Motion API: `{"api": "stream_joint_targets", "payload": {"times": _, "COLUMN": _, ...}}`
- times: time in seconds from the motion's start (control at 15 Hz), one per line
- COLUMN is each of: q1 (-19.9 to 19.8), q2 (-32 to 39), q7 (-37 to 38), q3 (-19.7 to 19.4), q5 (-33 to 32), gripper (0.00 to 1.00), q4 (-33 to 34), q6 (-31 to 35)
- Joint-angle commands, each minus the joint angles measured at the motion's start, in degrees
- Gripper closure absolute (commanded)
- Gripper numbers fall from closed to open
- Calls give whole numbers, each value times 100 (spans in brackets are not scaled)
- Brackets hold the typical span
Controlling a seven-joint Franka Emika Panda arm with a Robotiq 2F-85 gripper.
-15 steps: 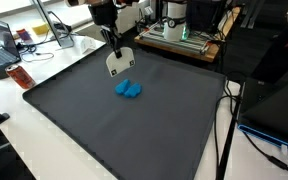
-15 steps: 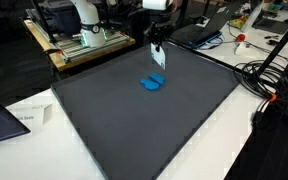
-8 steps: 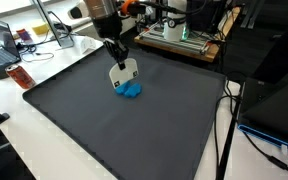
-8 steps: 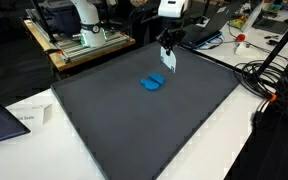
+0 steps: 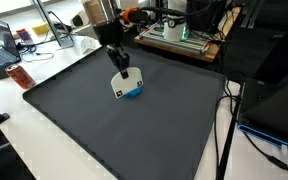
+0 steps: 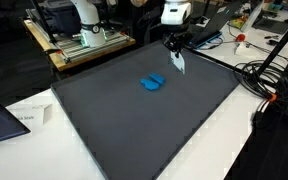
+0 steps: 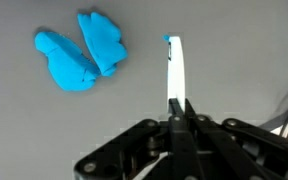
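End effector (image 7: 177, 108) pinches white card (image 5: 123, 85) (edge-on in wrist view).

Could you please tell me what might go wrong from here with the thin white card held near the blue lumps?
The hand pinches the thin white flat card by one edge only, so the card may swivel or slip out. The card hangs close to the two blue crumpled lumps on the dark grey mat; a sideways sweep could knock or scatter them.

Matt dark grey mat (image 5: 154, 130), faintly textured, over a smooth white table (image 5: 29, 130). Matt, soft-looking blue lump (image 7: 79, 57). Thin, smooth white card (image 7: 175, 70) in a matt black plastic gripper (image 7: 180, 108).
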Motion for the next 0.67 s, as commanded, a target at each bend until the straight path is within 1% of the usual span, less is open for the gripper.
{"api": "stream_joint_targets", "payload": {"times": 0.0, "q1": -100, "q2": 28, "q7": -124, "q3": 111, "q5": 486, "gripper": 99, "q4": -121, "q6": 320}}
{"api": "stream_joint_targets", "payload": {"times": 0.27, "q1": -194, "q2": -8, "q7": -269, "q3": 174, "q5": 916, "gripper": 99, "q4": -340, "q6": 619}}
{"api": "stream_joint_targets", "payload": {"times": 0.6, "q1": -290, "q2": -113, "q7": -390, "q3": 189, "q5": 1229, "gripper": 99, "q4": -717, "q6": 851}}
